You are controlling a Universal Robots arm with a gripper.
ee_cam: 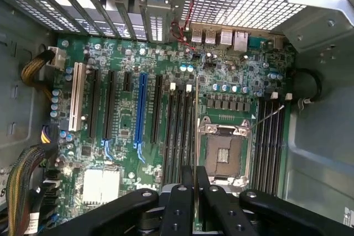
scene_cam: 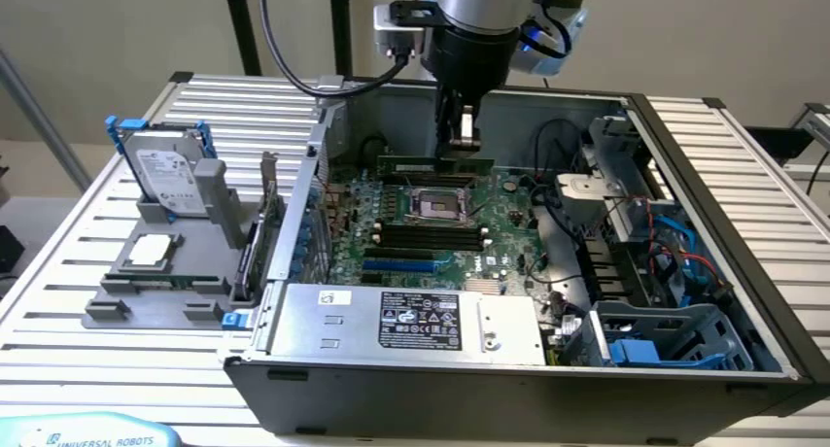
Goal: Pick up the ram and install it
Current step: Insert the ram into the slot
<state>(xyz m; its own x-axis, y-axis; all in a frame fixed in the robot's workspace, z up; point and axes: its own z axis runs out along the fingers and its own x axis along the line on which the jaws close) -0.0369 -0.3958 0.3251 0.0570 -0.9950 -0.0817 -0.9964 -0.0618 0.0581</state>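
Clamping the ram (scene_cam: 434, 163) between fingers drawn in to the thickness of the stick, the gripper (scene_cam: 460, 148) of the Universal Robots arm hangs inside the open computer case (scene_cam: 519, 394), which stands on the slatted worktop (scene_cam: 58, 340). The hold is on the ram's upper long edge, and both ends jut free on either side of the fingers. The green stick stands on edge with its long axis level, running from the exterior view's left to the exterior view's right, parallel to the black memory slots (scene_cam: 429, 238) of the motherboard (scene_cam: 512, 223) below it. In the exterior view it shows just past the empty processor socket (scene_cam: 434, 206), toward the case wall under the arm. How high it hangs above the board cannot be told. Seen from the wrist, the gripper (ee_cam: 194, 172) pinches the ram (ee_cam: 196, 125), whose thin top edge shows as a pale line between the socket (ee_cam: 225, 153) and a bank of memory slots (ee_cam: 180, 131), in line with them, above the motherboard (ee_cam: 127, 81). Outside the case, near the worktop's edge at the exterior view's left, a grey holder (scene_cam: 117, 306) carries a hard drive (scene_cam: 166, 170).
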